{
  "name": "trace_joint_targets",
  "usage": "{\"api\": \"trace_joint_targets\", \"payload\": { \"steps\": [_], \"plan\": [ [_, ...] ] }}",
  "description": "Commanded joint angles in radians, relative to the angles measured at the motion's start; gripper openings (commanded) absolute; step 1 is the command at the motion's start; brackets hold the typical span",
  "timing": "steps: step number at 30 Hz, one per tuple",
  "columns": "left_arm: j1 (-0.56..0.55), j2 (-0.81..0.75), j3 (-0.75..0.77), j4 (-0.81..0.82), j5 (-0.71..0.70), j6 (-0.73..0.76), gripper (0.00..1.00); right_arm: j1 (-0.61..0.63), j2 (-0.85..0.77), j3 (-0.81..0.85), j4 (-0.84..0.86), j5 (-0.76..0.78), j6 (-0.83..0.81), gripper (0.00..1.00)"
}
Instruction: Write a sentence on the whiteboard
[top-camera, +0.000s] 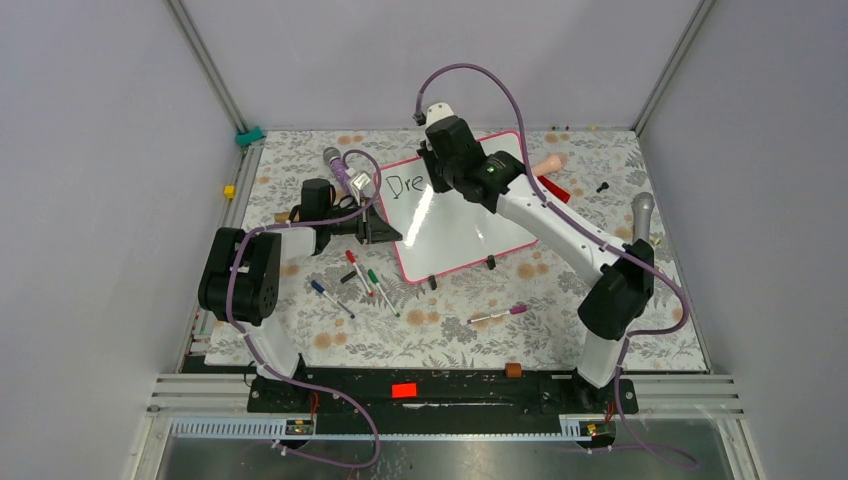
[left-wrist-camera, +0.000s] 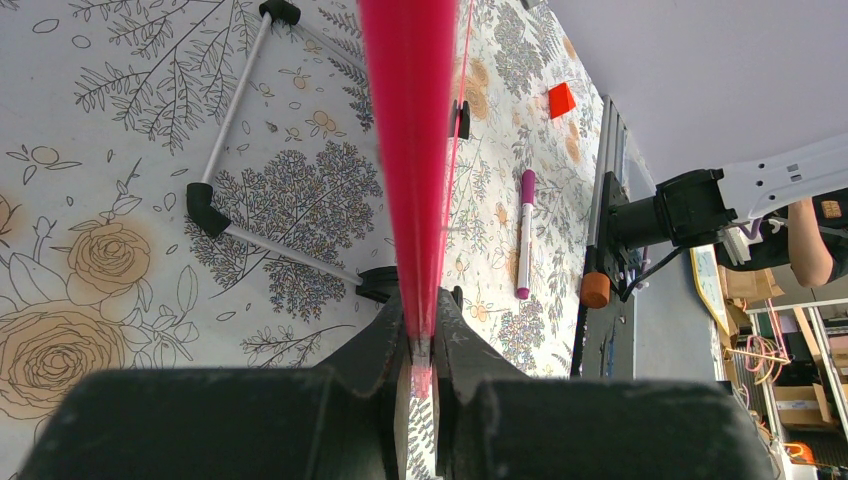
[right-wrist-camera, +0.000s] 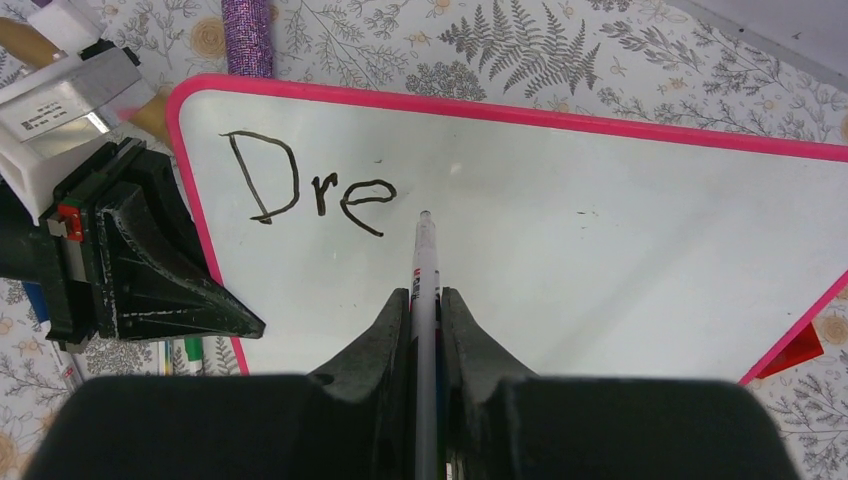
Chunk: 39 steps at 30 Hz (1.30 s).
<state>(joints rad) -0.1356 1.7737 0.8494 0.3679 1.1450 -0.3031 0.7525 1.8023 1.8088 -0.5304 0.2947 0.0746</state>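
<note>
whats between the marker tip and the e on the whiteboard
Nothing: in the right wrist view only bare whiteboard separates the marker tip from the e.

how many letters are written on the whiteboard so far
3: D, r and e, in one row near a corner of the whiteboard; the marker may hide a fresh stroke.

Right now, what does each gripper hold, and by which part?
Left gripper: the whiteboard, by its pink frame edge. Right gripper: the marker, by its barrel.
</note>
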Motion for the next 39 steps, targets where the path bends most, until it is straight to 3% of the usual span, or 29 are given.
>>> {"api": "trace_joint_targets", "payload": {
  "steps": [1, 15, 29, 39],
  "plan": [
    [-0.001, 0.031, 0.007, -0.036, -0.136, 0.047, 0.0, -0.009, 0.029, 0.06, 0.001, 0.004, 0.002, 0.0],
    [-0.001, 0.033, 0.01, -0.038, -0.134, 0.047, 0.0, -0.014, 0.096, 0.127, -0.038, 0.054, -0.015, 0.0],
    [-0.002, 0.034, 0.01, -0.039, -0.134, 0.047, 0.0, -0.014, 0.117, 0.154, -0.077, -0.081, -0.029, 0.0],
    [-0.002, 0.033, 0.01, -0.039, -0.134, 0.047, 0.0, -0.013, 0.09, 0.11, -0.123, -0.068, -0.056, 0.0]
  ]
}}
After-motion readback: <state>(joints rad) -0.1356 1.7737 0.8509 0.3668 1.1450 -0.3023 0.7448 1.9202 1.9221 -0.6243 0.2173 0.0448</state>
